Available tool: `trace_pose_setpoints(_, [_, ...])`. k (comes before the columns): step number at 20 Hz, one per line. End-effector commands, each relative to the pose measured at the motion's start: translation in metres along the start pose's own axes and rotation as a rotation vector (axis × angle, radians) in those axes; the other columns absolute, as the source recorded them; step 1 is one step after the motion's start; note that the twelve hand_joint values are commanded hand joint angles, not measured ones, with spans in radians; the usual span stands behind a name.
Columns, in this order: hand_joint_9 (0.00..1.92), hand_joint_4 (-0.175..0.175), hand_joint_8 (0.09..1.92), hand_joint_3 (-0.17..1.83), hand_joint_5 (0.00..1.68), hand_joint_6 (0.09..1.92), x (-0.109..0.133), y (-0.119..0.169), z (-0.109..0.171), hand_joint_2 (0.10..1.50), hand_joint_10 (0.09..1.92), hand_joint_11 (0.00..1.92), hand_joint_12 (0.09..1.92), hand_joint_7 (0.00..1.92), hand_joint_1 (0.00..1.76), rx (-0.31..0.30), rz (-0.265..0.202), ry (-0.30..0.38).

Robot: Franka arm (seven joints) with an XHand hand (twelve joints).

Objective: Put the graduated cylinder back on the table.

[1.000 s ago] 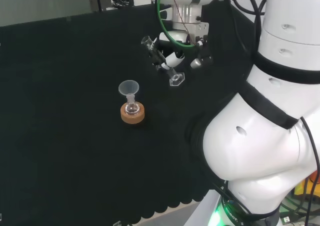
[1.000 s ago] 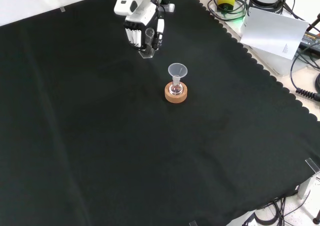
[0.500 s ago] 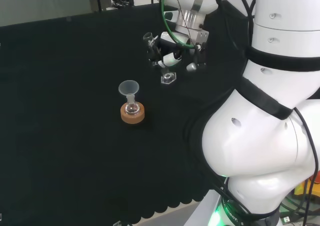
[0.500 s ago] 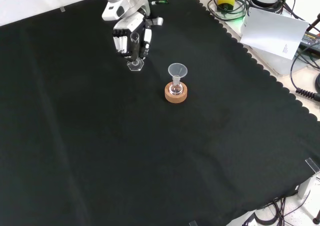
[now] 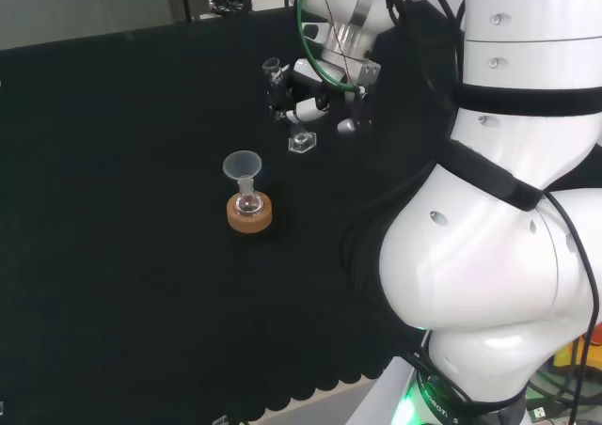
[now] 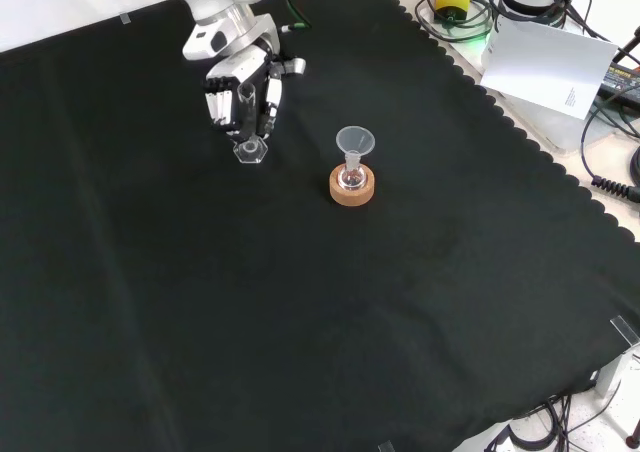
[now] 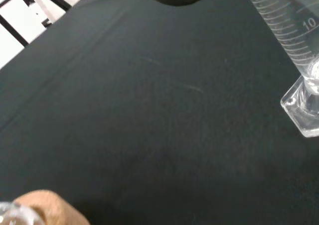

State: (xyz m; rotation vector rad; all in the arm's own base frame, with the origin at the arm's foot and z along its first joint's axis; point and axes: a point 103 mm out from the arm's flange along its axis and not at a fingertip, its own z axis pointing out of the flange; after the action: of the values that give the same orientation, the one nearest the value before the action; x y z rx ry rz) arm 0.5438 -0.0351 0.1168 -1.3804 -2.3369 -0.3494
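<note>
Front view: the hand (image 6: 240, 77) has its fingers (image 6: 268, 97) curled round the graduated cylinder (image 6: 247, 122), upright, its base close above the bench (image 6: 300, 302), left of the funnel (image 6: 354, 139) on the cork stand (image 6: 352, 187). Lowering step, I'd say; next, set down and release.

Black cloth (image 6: 300, 302) with a scalloped edge covers the bench, and beyond its right edge in the front view lie coiled cables (image 6: 612, 147) and a white sheet (image 6: 545, 67).
</note>
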Motion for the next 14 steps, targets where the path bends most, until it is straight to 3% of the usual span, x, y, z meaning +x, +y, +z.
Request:
trace_pose_setpoints(1, [1.43, -0.175, 1.04, 0.0, 0.94, 1.05, -0.003, 0.018, 0.01, 1.13, 0.09, 1.15, 0.84, 0.98, 1.26, -0.052, -0.016, 0.075])
trace_pose_setpoints(6, [1.43, -0.175, 1.04, 0.0, 0.94, 1.05, -0.005, 0.024, 0.013, 1.13, 0.09, 1.15, 0.84, 0.97, 1.26, -0.076, -0.025, 0.126])
trace_pose_setpoints(14, [1.42, -0.175, 1.05, 0.0, 0.94, 1.05, -0.013, 0.025, 0.023, 1.13, 0.09, 1.14, 0.84, 0.97, 1.26, -0.098, -0.002, 0.169])
